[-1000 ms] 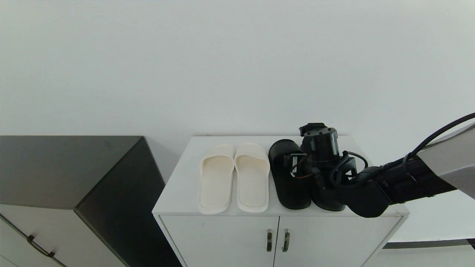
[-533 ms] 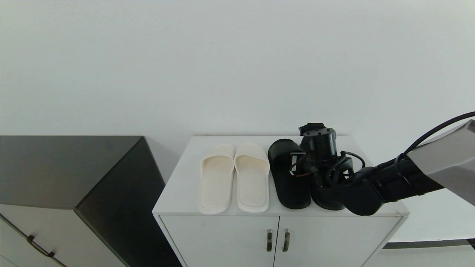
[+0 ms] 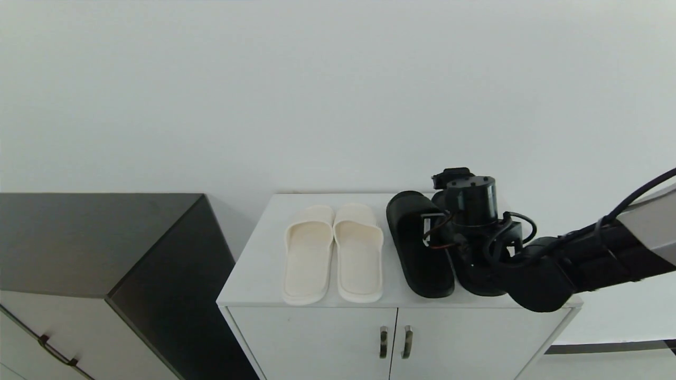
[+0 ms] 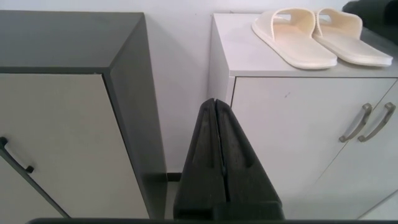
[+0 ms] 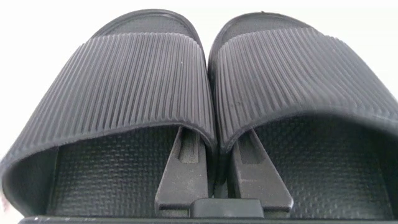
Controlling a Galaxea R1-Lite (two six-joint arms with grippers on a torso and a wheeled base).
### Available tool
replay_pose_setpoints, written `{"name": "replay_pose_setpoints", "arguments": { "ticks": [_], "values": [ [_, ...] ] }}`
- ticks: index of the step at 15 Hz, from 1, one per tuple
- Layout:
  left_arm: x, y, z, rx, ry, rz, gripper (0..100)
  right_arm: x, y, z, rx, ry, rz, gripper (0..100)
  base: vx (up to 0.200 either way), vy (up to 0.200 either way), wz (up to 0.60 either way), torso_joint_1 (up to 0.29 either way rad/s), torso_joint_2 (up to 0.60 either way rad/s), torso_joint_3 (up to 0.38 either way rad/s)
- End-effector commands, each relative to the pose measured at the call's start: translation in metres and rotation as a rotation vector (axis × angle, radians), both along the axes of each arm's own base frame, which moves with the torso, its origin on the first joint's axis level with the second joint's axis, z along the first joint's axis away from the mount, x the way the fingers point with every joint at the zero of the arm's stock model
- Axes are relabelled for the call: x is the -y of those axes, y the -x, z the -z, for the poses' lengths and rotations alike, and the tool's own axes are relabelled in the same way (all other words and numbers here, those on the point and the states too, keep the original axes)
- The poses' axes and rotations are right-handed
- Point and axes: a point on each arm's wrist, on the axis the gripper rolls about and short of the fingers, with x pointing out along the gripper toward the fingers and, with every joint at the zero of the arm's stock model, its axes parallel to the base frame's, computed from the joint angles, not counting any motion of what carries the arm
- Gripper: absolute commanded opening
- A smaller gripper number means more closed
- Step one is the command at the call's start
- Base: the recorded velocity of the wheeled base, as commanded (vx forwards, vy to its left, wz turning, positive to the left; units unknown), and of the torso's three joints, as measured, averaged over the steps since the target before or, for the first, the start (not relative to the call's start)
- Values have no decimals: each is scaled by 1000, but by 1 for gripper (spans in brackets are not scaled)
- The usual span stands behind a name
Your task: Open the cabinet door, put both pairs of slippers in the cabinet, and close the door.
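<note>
Black slippers (image 3: 422,248): atop cabinet (image 3: 253,274), at 3 o'clock of white slippers (image 3: 332,253); inner walls pinched together by right hand (image 5: 216,140), one finger inside each; doors (image 3: 317,343) closed; left hand (image 4: 215,109) empty, fingers pressed together, low before the cabinet.

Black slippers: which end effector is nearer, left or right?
Right. The right end effector grips the black slippers by their adjoining inner edges, reaching under both straps. The left end effector hangs shut, low by the white cabinet's left front corner, well apart from them.
</note>
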Motion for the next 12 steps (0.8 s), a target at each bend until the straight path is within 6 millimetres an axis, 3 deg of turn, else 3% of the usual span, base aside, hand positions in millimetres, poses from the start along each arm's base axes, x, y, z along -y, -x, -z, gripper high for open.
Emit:
{"name": "replay_pose_setpoints", "arguments": {
  "ticks": [1,6,9,12],
  "values": [
    [0,0,0,-1,0,0,0,15,43,-38,57,-15,-47,0,0,0,0,0,0,0],
    [0,0,0,-1,-2,0,0,21,141,-50,25,-24,-324,0,0,0,0,0,0,0],
    [0,0,0,-1,-2,0,0,23,157,-48,-9,-69,-450,0,0,0,0,0,0,0],
    [0,0,0,-1,-2,0,0,23,159,-43,-46,-62,-495,0,0,0,0,0,0,0]
  ]
}}
